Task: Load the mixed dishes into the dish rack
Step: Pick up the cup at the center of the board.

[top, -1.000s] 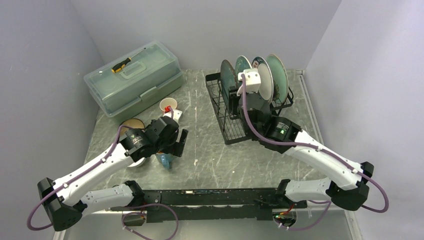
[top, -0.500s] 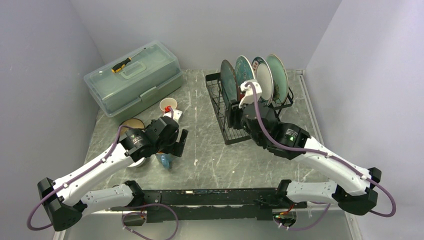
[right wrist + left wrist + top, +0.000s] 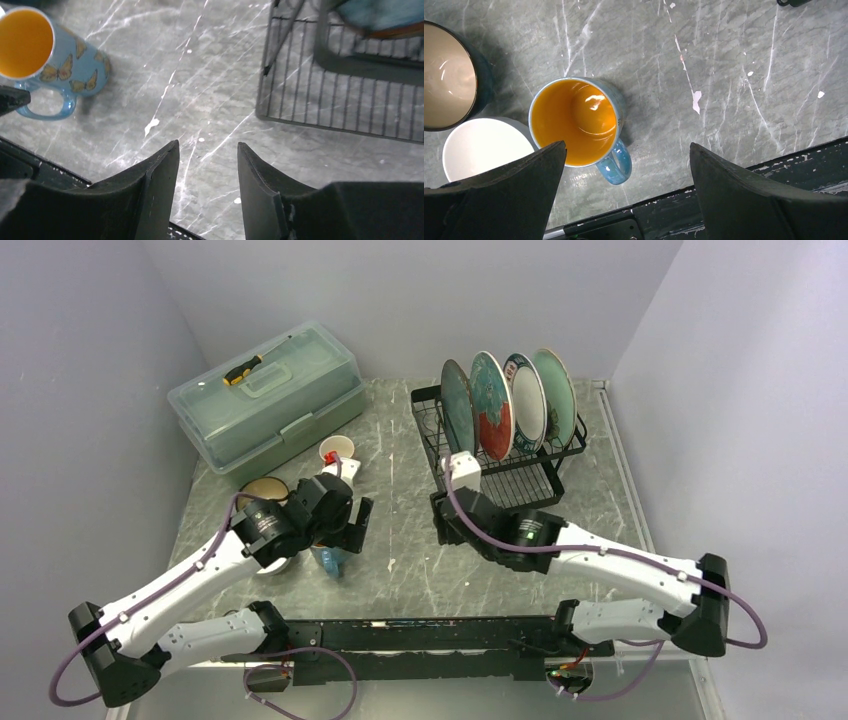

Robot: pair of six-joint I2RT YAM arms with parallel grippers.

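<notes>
The black wire dish rack (image 3: 520, 472) stands at the back right with a teal plate (image 3: 455, 405), a teal-and-red plate (image 3: 490, 405), a white dark-rimmed plate (image 3: 527, 400) and a pale green plate (image 3: 555, 390) upright in it. My left gripper (image 3: 345, 525) hangs open over the blue mug (image 3: 328, 558). In the left wrist view the mug (image 3: 574, 122) shows its orange inside, partly behind the left finger of the gripper (image 3: 627, 146). A white bowl (image 3: 484, 147) and a tan bowl (image 3: 446, 75) sit beside it. A pale cup (image 3: 337, 452) stands farther back. My right gripper (image 3: 207, 144) is open and empty over bare table near the rack's front left corner (image 3: 345, 90).
A translucent green lidded box (image 3: 265, 395) with a yellow-and-black screwdriver (image 3: 245, 367) on top sits at the back left. The black base rail (image 3: 400, 635) runs along the near edge. Grey walls close in on both sides.
My right arm has pulled back from the plates in the rack and come down towards the near left of the rack. The teal-and-red plate now shows fully. The left arm has hardly moved.
</notes>
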